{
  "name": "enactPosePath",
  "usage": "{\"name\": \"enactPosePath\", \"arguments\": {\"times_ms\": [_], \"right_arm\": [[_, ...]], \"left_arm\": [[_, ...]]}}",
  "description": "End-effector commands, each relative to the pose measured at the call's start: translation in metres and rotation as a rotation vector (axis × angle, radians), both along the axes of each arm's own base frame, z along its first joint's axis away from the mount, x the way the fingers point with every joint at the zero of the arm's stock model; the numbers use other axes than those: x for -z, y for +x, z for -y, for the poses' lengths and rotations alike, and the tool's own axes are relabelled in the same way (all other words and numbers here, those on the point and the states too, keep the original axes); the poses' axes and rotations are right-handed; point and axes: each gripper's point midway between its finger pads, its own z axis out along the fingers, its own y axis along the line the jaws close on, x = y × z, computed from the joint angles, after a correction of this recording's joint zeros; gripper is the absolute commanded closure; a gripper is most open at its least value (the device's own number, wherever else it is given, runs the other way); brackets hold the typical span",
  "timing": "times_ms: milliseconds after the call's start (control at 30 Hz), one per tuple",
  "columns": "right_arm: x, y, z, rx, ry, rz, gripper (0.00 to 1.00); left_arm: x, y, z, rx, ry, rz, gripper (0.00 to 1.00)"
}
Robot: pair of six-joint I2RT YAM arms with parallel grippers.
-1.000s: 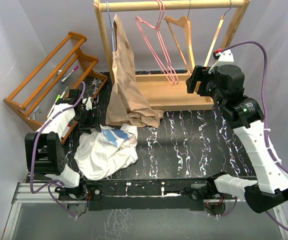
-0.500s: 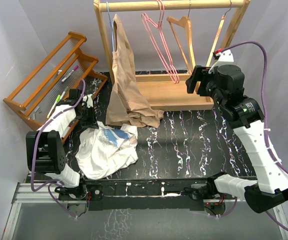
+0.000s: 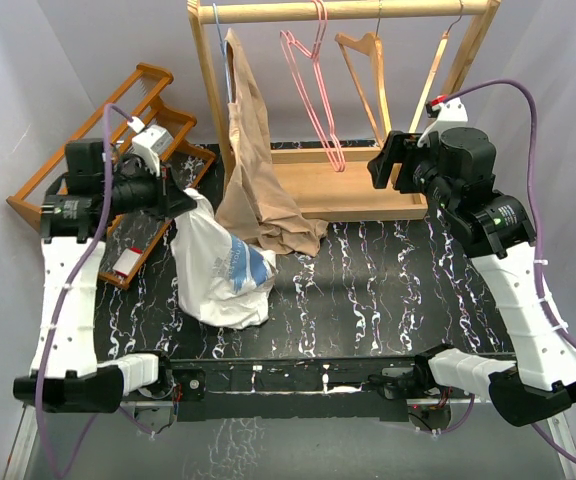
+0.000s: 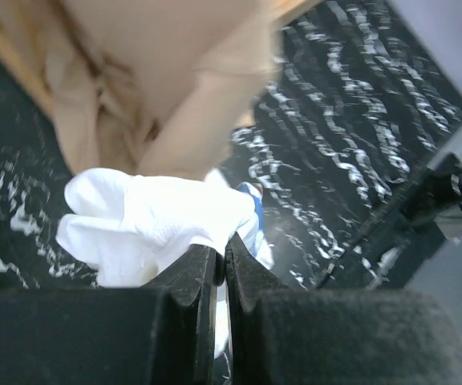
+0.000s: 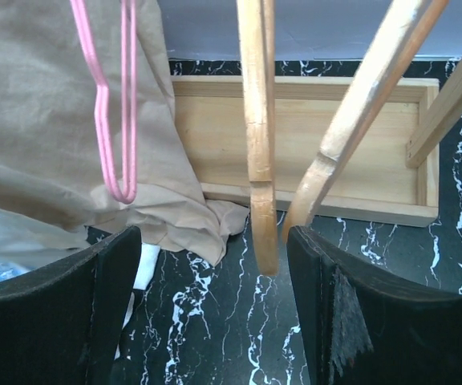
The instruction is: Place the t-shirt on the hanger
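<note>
Holding t-shirt [image 3: 223,265] in pinched left jaws, with right jaws wide by hanger [image 5: 128,80]. Lift clear of worktop [image 3: 388,270]; steady hanger first.

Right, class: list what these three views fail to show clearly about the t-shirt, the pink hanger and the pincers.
Right wrist view: the pink hanger hook is cut off by the top edge.
Left wrist view: the t-shirt is blurred, its blue print mostly buried in folds.
Top view: the left pincer fingertips hide the bit of cloth between them.
</note>
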Motion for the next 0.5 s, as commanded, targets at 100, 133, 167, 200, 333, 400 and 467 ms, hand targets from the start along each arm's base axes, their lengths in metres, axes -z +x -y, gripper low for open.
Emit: {"name": "enactPosePath", "arguments": {"times_ms": [100, 133, 167, 200, 333, 400, 467], "right_arm": [[-0.035, -0.005, -0.012, -0.077, 0.041, 0.090, 0.24], [-0.037, -0.005, -0.012, -0.080, 0.044, 0.096, 0.24], [-0.038, -0.005, -0.014, -0.087, 0.046, 0.101, 0.24], [-0.041, -0.005, -0.015, -0.094, 0.049, 0.110, 0.24], [-0.049, -0.006, -0.024, -0.148, 0.065, 0.134, 0.23], [-0.056, -0.010, -0.035, -0.219, 0.075, 0.154, 0.23], [-0.062, -0.016, -0.049, -0.313, 0.085, 0.179, 0.23]], "left_arm": [[-0.088, -0.074, 0.039, 0.317, -0.204, 0.045, 1.00], [-0.097, -0.079, 0.042, 0.339, -0.222, 0.046, 1.00], [-0.105, -0.082, 0.044, 0.357, -0.235, 0.052, 1.00], [-0.114, -0.085, 0.045, 0.370, -0.243, 0.068, 1.00], [-0.135, -0.086, 0.053, 0.414, -0.323, 0.081, 1.00], [-0.140, -0.081, 0.057, 0.435, -0.358, 0.085, 1.00], [-0.143, -0.077, 0.064, 0.474, -0.367, 0.099, 1.00]]}}
